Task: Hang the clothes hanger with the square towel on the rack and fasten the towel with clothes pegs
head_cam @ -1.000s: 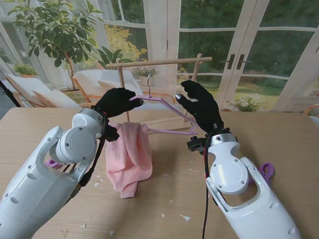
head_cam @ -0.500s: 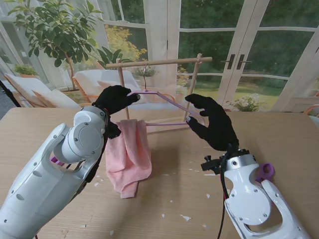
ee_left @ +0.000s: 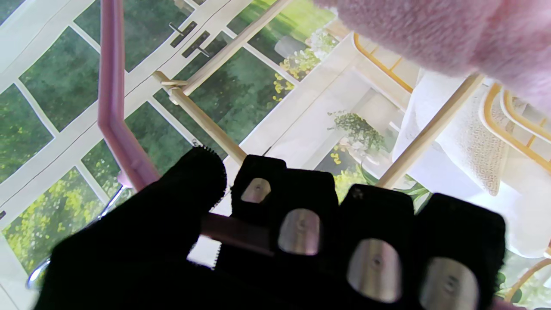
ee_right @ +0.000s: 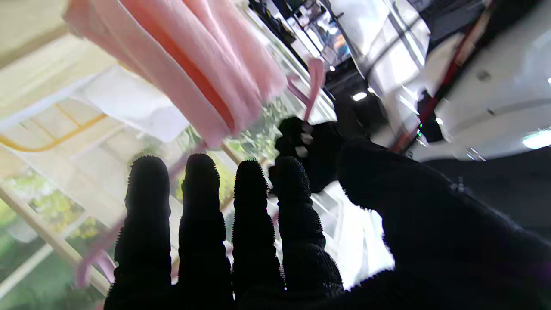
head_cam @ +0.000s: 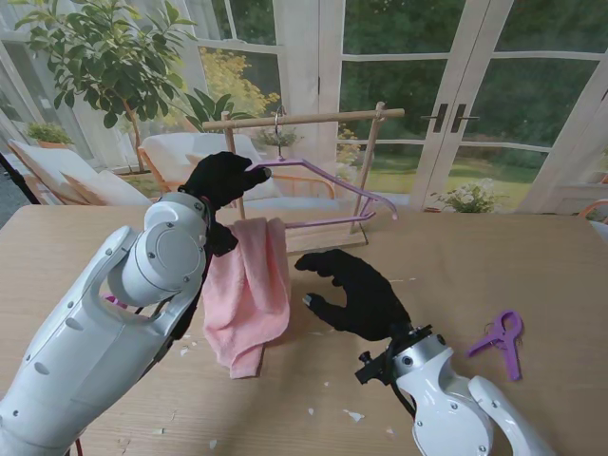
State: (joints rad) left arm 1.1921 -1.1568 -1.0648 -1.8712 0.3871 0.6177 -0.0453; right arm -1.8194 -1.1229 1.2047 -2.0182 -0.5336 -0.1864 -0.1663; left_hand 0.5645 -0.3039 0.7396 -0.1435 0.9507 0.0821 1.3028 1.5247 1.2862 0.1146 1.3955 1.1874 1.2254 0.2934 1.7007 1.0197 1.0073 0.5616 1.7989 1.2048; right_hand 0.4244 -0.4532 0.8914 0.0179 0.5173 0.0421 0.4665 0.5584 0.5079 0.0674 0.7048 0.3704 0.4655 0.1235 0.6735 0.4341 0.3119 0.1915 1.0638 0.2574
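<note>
A purple hanger is held up by its left end in my left hand, which is shut on it. Its metal hook is at the wooden rack's top bar; whether it rests on the bar I cannot tell. A pink towel drapes from the hanger's lower bar down to the table. My right hand hovers well above the table, open, fingers spread, holding nothing. The left wrist view shows fingers curled round the purple bar. A purple peg lies on the right.
The rack's posts stand at the table's far middle. Another purple object peeks out beside my left arm. Small white scraps are scattered on the wooden table. Glass doors and plants lie beyond the far edge.
My right hand let go of the hanger's right end and dropped back toward me. The hanger's hook came up to the top bar.
</note>
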